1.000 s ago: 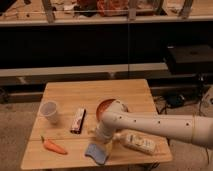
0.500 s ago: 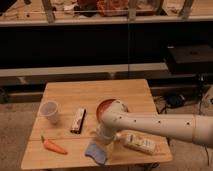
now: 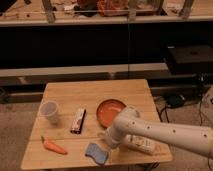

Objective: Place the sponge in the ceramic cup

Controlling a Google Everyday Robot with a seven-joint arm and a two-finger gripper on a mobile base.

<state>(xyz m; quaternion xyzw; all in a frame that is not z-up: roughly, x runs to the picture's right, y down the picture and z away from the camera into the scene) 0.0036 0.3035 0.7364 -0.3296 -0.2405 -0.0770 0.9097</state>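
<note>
Gripper (image 3: 109, 141) is hovering low over table (image 3: 95, 92); sponge (image 3: 96, 153) is lying just at its 7 o'clock, ceramic cup (image 3: 50, 111) at 10; gripper state: cannot tell

The arm (image 3: 170, 136) is a thick, smooth, cream-white tube with rounded sides and a row of small dark dots along its length. It swells into a bulbous white wrist joint (image 3: 125, 124). The gripper (image 3: 106, 141), equally pale, sits near the front edge of the tabletop (image 3: 90, 95), right of middle
</note>
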